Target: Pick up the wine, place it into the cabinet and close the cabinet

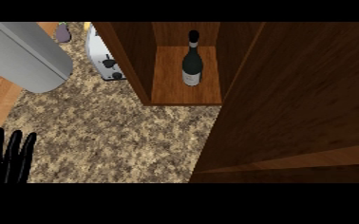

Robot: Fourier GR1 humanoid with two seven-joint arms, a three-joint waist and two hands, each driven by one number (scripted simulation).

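Observation:
A dark wine bottle (193, 60) with a pale label stands upright on the wooden floor of the open cabinet (168, 90), near the middle of the shelf. The cabinet door (288, 104) is a large brown panel swung out across the right half of the view. My left hand (15, 156) rests at the lower left edge, black fingers straight and pointing up, far from the bottle. The right hand does not show; the door covers that side.
A grey cylinder-like body (32, 57) lies at the upper left. A silver toaster (104, 57) stands just left of the cabinet wall, and a small dark purple object (63, 33) lies behind it. Speckled counter (119, 133) fills the lower left.

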